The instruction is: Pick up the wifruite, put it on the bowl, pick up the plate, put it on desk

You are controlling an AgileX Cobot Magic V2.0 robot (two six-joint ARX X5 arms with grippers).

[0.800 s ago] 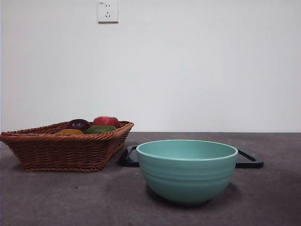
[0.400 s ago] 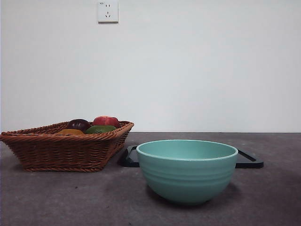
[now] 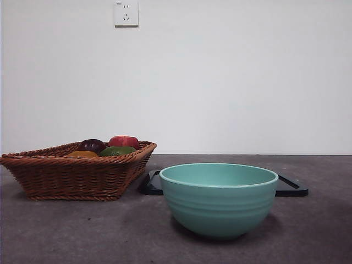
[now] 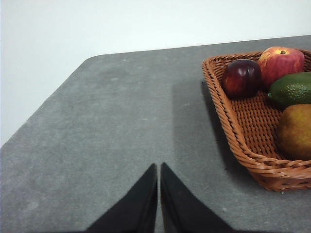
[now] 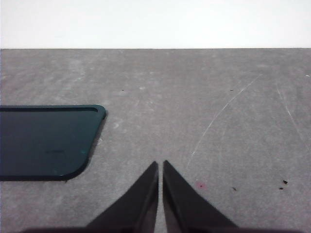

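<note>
Small oval brownish-orange wifruite (image 4: pixel 295 131) lies in woven wicker basket (image 3: pixel 77 173), at 9 o'clock of mint-green glazed bowl (image 3: pixel 219 199); my left gripper (image 4: pixel 159 167) and right gripper (image 5: pixel 160 165) pinched closed, holding nothing, over grey desk (image 5: pixel 194 97)

No readable text, labels or numbers anywhere.

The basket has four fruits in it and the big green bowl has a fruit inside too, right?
Not quite. The basket does hold four fruits, but no fruit shows above the rim of the bowl in the front view; its bottom is hidden. The brownish wifruite lies in the basket, as the left wrist view shows.
</note>
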